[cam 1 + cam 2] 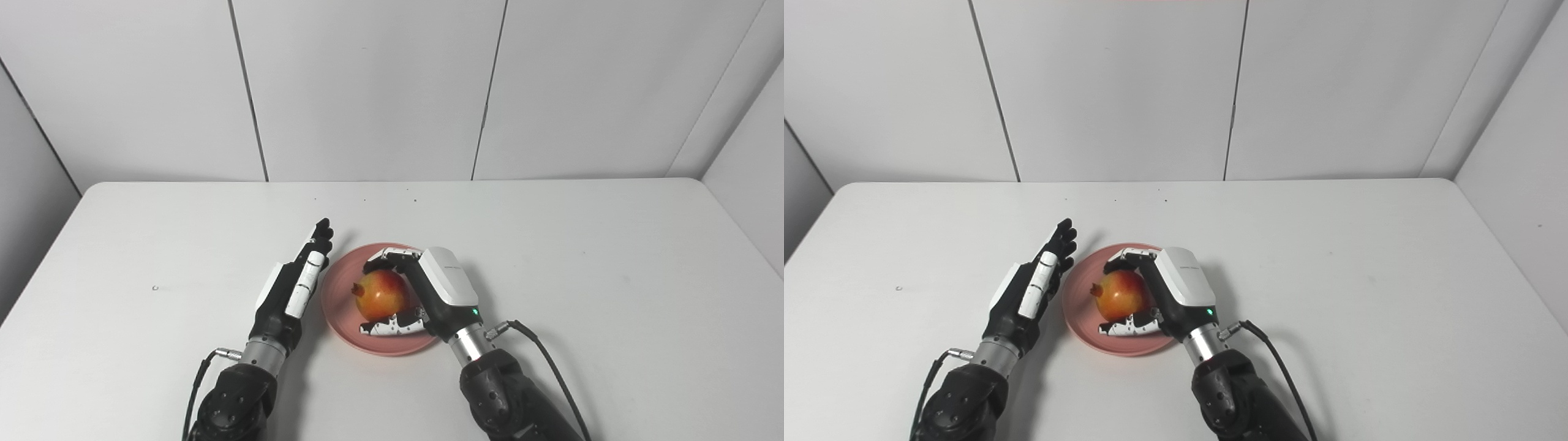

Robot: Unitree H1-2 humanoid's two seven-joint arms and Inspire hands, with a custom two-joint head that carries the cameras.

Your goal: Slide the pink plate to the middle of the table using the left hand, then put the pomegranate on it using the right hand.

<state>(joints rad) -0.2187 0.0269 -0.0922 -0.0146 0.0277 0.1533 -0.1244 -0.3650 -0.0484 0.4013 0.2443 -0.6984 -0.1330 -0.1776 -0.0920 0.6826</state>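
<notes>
the pomegranate [381, 294] sits over the pink plate [340, 306] mid-table, wrapped by the right hand [429, 293] — best to uncurl slowly so it doesn't roll; left hand [298, 283] is held edge-on, fingers straight together, beside the rim.

We see a matt white table [551, 257], smooth, with barely any sheen. On it the pink plate [335, 300] looks smooth and dull, perhaps plastic, though we can't be sure from here. The pomegranate [383, 294] has a waxy, lightly glossy skin, red going to yellow. The right hand [422, 288] wears a glossy white plastic shell over black parts, with a bare metal wrist; the left hand [294, 285] shows the same finish.
</notes>
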